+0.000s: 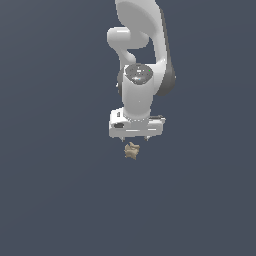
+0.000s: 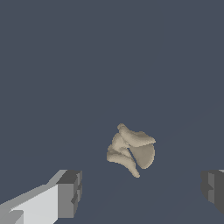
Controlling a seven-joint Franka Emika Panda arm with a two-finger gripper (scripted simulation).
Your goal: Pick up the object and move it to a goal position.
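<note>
White arm's pincer pointing down, fingers spread wide (nothing between them), tan lumpy chunk just below, on dark bench.

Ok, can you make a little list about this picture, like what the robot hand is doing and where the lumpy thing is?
robot: one white arm, pointing down
gripper: open, holding nothing
fingers: spread wide, one on each side of the lumpy thing in the wrist view
object: small tan lumpy chunk, just below the gripper
contact: none visible, fingers apart from the object
surface: plain dark blue-grey
goal spot: no marker visible
</note>
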